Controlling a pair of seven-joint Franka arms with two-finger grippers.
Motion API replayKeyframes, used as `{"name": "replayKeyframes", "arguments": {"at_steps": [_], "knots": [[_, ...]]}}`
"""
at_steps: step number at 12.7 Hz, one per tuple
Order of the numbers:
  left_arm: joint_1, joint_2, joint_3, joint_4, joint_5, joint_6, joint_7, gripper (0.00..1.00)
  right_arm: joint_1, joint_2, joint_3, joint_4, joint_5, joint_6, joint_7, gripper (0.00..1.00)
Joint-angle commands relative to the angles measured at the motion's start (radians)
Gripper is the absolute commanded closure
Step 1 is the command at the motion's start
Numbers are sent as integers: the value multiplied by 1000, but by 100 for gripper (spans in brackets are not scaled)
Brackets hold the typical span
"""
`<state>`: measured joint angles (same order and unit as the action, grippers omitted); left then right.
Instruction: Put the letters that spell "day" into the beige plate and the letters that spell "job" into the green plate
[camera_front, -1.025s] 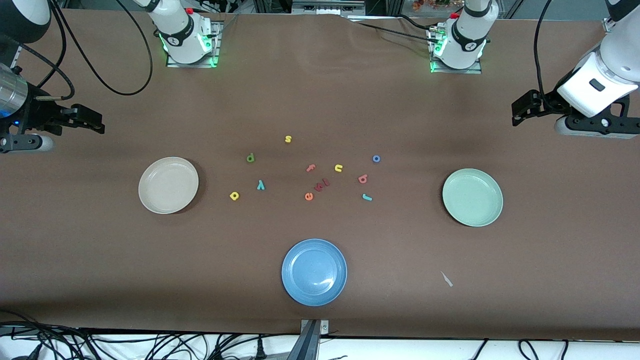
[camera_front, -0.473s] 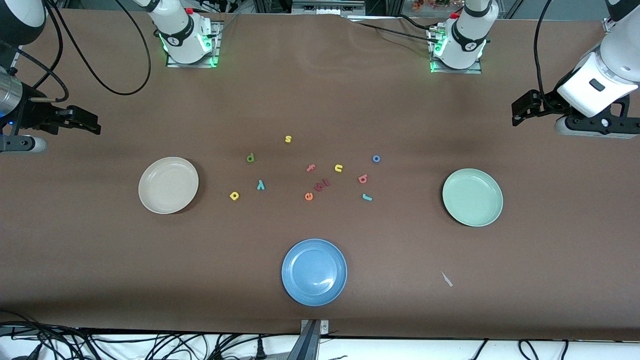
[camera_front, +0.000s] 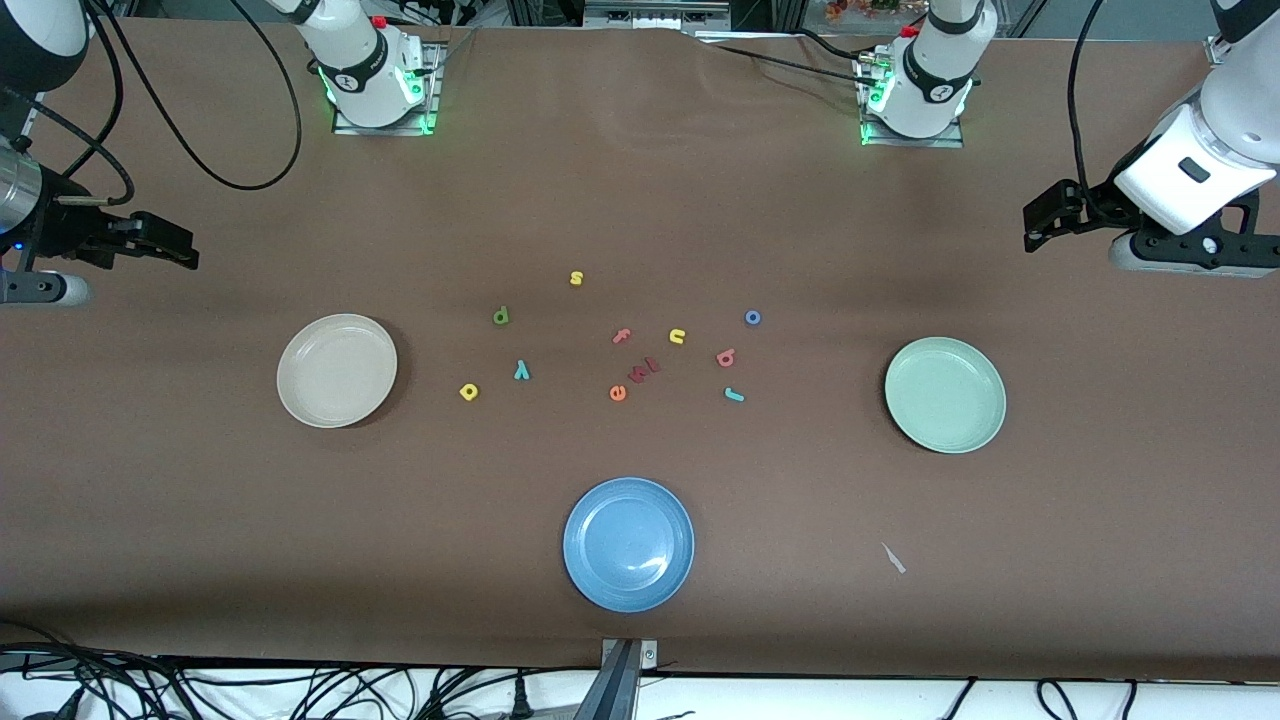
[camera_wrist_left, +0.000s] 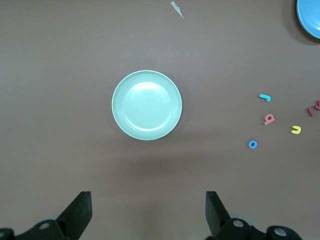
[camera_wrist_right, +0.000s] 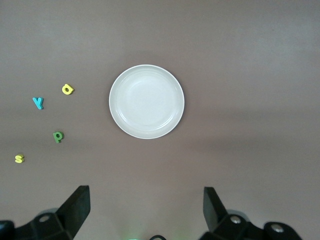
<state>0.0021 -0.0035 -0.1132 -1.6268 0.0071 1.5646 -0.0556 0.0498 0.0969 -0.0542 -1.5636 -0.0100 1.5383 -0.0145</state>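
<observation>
Right pincer drew back slightly.

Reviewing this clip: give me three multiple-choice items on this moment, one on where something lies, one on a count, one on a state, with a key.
1. Where does the blue o lie?
A. In the green plate
B. On the table, among the loose letters, toward the left arm's end
C. In the blue plate

2. How many plates are on the table?
A. Two
B. Three
C. Four

3. What is in the beige plate?
A. Nothing
B. The green d
C. The yellow a

Key:
1 B: the o sits on the bare table, apart from the green plate.
2 B: beige, green and blue plate are the only ones seen.
3 A: the green d, yellow a and teal y all lie on the table beside it, and both wrist views show the left gripper and right gripper open and holding nothing.
</observation>
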Motion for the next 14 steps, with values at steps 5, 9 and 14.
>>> {"name": "replayKeyframes", "arguments": {"at_steps": [5, 9, 14], "knots": [[1, -9, 1, 4, -21, -15, 16, 0, -7, -9, 4, -9, -7, -7, 1, 0], [1, -9, 1, 4, -21, -15, 16, 0, -5, -9, 8, -9, -7, -3, 10, 0], [1, -9, 1, 4, -21, -15, 16, 0, 1, -8, 11, -6, -7, -1, 11, 0]]}}
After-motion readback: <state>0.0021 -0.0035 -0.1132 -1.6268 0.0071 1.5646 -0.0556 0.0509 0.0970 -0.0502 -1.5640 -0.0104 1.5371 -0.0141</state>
